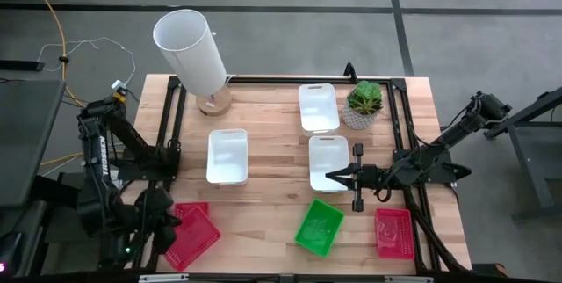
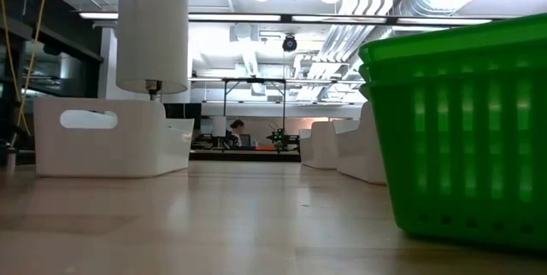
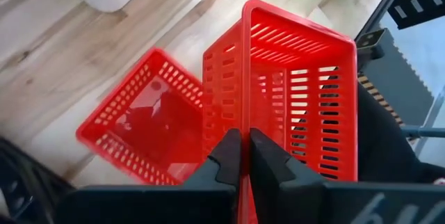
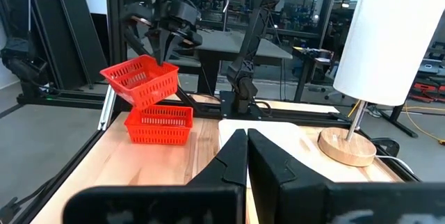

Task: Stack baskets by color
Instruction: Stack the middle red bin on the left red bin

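Left end effector (image 3: 243, 156): at the near-left corner of the worktop (image 1: 272, 204); fingers pinched together on the wall of a red mesh basket (image 3: 292, 92), which hangs tilted above the surface.
Second red basket (image 3: 142, 123): flat on the worktop directly under and beside the held one; in the right wrist view the held basket's lower edge sits just over its rim, whether touching I cannot tell.
Third red basket (image 1: 393, 232): alone at the near-right corner, well apart from the other two.
Green baskets (image 1: 319, 227): near edge, centre-right, between the red groups; the low view shows two rims, one nested in another; a third I cannot make out.
White baskets: one (image 1: 227, 156) left of centre with a slot handle; one (image 1: 318, 107) at the far side next to the potted plant (image 1: 363, 101); one (image 1: 328, 162) at centre-right.
Right end effector (image 1: 338, 177): fingers fully together, holding nothing; tips lie over the near half of the centre-right white basket; arm reaches in from the right edge.
Lamp (image 1: 193, 53): white cylindrical shade on a round wooden base, far-left part of the worktop, leaning in the high view.
Background: a person seated far off in the room, low view only.
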`<state>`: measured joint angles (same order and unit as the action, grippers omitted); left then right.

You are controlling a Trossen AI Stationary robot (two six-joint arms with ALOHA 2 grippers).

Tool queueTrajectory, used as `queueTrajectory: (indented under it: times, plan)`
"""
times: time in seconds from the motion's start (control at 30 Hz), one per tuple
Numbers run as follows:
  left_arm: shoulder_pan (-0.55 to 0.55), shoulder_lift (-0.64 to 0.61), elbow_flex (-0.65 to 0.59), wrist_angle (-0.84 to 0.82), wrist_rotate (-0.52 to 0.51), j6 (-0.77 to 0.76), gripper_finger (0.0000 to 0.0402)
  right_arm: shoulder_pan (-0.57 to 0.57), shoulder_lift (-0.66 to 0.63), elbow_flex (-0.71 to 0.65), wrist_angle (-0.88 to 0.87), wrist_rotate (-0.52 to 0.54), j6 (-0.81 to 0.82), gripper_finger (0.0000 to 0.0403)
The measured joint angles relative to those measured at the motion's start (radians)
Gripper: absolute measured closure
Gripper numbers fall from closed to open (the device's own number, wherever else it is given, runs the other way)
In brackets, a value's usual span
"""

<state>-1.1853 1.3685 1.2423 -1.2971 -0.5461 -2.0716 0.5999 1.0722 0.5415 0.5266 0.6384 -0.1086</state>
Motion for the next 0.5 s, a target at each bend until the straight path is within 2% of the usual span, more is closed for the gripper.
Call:
queueTrajectory:
  times: [0.27, 0.5]
  plan:
    - [-0.097, 0.022, -0.001, -0.097, 0.005, -0.171, 0.0401, 0.000, 0.000, 0.000, -0.005, 0.000, 0.004, 0.0403]
    - [-0.119, 0.059, -0.001, -0.091, 0.011, -0.190, 0.0401, 0.000, 0.000, 0.000, -0.007, 0.000, 0.007, 0.0403]
